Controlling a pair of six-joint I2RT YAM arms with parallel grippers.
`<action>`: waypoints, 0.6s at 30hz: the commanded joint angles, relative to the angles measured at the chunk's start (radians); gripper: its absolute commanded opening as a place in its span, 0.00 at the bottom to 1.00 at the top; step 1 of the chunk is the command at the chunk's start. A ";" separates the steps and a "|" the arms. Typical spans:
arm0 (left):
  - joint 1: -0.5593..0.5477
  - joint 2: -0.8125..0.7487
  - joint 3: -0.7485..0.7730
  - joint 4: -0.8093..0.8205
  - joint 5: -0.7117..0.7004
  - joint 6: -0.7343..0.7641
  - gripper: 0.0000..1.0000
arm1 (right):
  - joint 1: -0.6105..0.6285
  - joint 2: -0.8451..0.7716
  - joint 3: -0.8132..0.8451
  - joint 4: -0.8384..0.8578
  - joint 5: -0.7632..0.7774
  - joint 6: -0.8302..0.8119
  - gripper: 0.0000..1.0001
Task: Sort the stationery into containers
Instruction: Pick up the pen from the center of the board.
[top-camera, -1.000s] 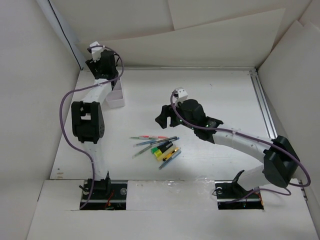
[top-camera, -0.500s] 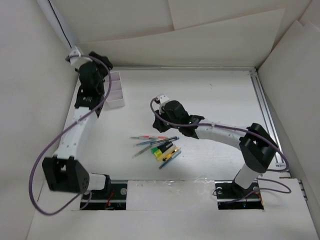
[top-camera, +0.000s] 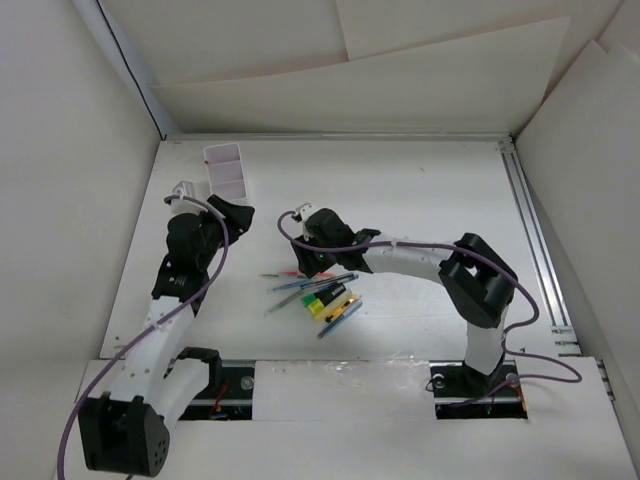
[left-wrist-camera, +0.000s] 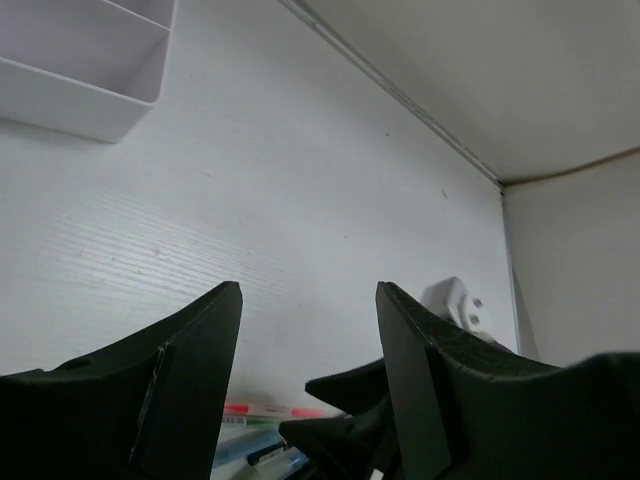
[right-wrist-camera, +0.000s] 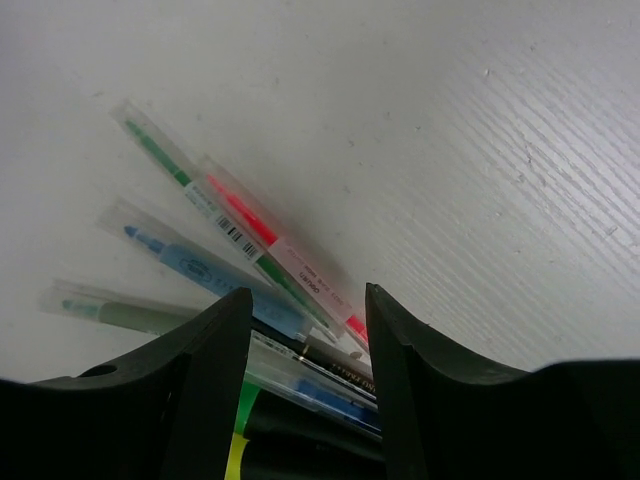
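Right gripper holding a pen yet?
No, the right gripper is open and empty, with the pens lying loose on the table ahead of it.

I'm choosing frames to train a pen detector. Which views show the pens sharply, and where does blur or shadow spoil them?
Right wrist view: pens fairly sharp and evenly lit, but the right claw's fingers are dark, soft foreground covering the pile's near end. Left wrist view: only a blurred sliver of pens between the left claw's fingers. Top view: even light, faint shadows, pens small.
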 joint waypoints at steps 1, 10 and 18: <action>-0.001 -0.093 -0.058 0.021 0.101 -0.006 0.53 | 0.003 0.012 0.056 -0.066 0.060 -0.024 0.55; -0.001 -0.128 -0.184 0.050 0.199 -0.017 0.54 | 0.003 0.078 0.076 -0.135 0.178 0.019 0.48; -0.001 -0.106 -0.241 0.082 0.190 0.003 0.56 | 0.003 0.098 0.076 -0.158 0.198 0.028 0.38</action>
